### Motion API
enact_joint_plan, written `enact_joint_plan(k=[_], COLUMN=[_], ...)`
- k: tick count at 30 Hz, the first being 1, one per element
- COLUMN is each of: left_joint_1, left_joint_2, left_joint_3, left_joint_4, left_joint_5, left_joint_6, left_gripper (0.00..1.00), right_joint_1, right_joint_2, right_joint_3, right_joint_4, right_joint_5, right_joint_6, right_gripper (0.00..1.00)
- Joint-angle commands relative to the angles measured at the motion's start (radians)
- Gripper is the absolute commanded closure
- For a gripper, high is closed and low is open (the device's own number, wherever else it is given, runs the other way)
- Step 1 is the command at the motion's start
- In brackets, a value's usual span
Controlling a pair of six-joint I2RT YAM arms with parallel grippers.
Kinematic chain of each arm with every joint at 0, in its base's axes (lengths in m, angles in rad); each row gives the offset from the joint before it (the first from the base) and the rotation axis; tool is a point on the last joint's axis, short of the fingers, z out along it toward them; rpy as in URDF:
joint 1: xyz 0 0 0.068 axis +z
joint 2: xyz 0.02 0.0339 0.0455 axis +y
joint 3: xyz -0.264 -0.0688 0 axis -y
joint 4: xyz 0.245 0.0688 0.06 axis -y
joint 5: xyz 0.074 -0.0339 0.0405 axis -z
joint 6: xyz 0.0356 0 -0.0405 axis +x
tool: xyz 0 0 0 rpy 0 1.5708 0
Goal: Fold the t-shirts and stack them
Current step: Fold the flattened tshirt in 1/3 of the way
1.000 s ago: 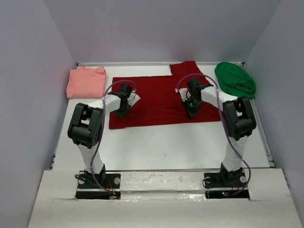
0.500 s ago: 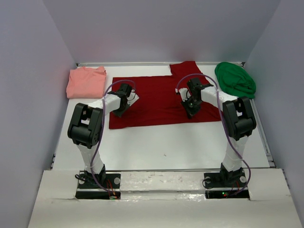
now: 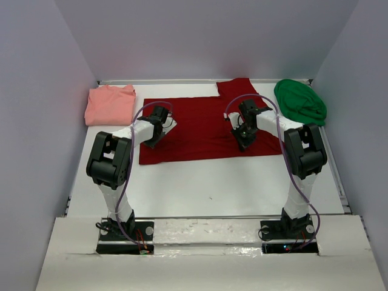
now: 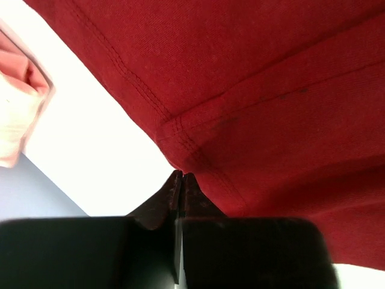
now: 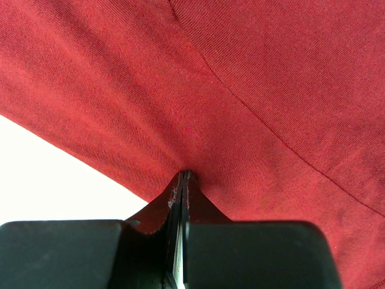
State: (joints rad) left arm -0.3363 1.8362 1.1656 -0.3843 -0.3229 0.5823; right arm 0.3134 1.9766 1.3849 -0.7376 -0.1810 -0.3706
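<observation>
1. Top external: dark red t-shirt (image 3: 206,128) spread on the desk (image 3: 212,182); salmon-pink t-shirt (image 3: 110,104) folded far left, green t-shirt (image 3: 300,101) heaped far right.
2. Left hand (image 4: 181,179) moves just above its hemmed edge, right hand (image 5: 183,177) pinches its cloth, likely to let go.

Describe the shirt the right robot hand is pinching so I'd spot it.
In the middle of the white table before the two arms lies the dark red shirt, pinched by the right hand. It alone is spread flat: the salmon-pink shirt to its left is folded, the green shirt to its right bunched.
</observation>
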Motion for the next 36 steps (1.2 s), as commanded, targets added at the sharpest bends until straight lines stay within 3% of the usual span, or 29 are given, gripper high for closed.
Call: enact_joint_plan(k=[1, 3, 4, 5, 9, 13, 15, 16, 20, 25, 31, 35, 36], left_joint_1=[0.003, 0.003, 0.005, 0.005, 0.005, 0.005, 0.005, 0.005, 0.005, 0.005, 0.032, 0.095, 0.109], left_joint_2=[-0.046, -0.057, -0.063, -0.083, -0.144, -0.222, -0.239, -0.248, -0.268, -0.287, -0.282, -0.253, -0.247], left_joint_3=[0.042, 0.054, 0.072, 0.083, 0.155, 0.186, 0.19, 0.192, 0.181, 0.131, 0.117, 0.166, 0.172], left_joint_4=[-0.005, -0.017, -0.024, -0.03, -0.056, -0.05, -0.048, -0.051, -0.059, -0.019, 0.067, 0.088, 0.097], left_joint_5=[-0.013, 0.016, 0.028, 0.047, 0.116, 0.107, 0.084, 0.071, 0.018, 0.007, 0.01, 0.064, 0.08], left_joint_6=[0.001, -0.01, -0.016, -0.033, -0.067, -0.088, -0.087, -0.085, -0.096, -0.098, -0.136, -0.17, -0.177], left_gripper=[0.81, 0.8, 0.75, 0.57, 0.34, 0.12, 0.07, 0.04, 0.01, 0.01, 0.01, 0.01, 0.01], right_joint_1=[-0.01, -0.01, -0.01, -0.01, -0.01, -0.01, -0.01, -0.01, -0.01, -0.01, -0.01, -0.01, -0.02], right_joint_2=[0.091, 0.091, 0.093, 0.093, 0.099, 0.082, 0.058, 0.042, -0.036, -0.05, -0.114, -0.121, -0.111], right_joint_3=[-0.052, -0.052, -0.052, -0.052, -0.038, -0.037, -0.018, -0.011, 0.045, 0.141, 0.265, 0.339, 0.357], right_joint_4=[0.023, 0.024, 0.023, 0.023, 0.02, 0.014, -0.005, -0.017, -0.057, -0.108, -0.025, 0.07, 0.093], right_joint_5=[0.046, 0.046, 0.049, 0.049, 0.058, 0.04, -0.006, -0.032, -0.136, -0.104, 0.081, 0.171, 0.258], right_joint_6=[-0.031, -0.033, -0.033, -0.033, -0.027, -0.03, -0.036, -0.037, -0.045, -0.048, -0.014, 0.001, -0.008], right_gripper=[1.0, 1.0, 1.0, 1.0, 1.0, 0.8, 0.73, 0.64, 0.46, 0.44, 0.44, 0.34, 0.32])
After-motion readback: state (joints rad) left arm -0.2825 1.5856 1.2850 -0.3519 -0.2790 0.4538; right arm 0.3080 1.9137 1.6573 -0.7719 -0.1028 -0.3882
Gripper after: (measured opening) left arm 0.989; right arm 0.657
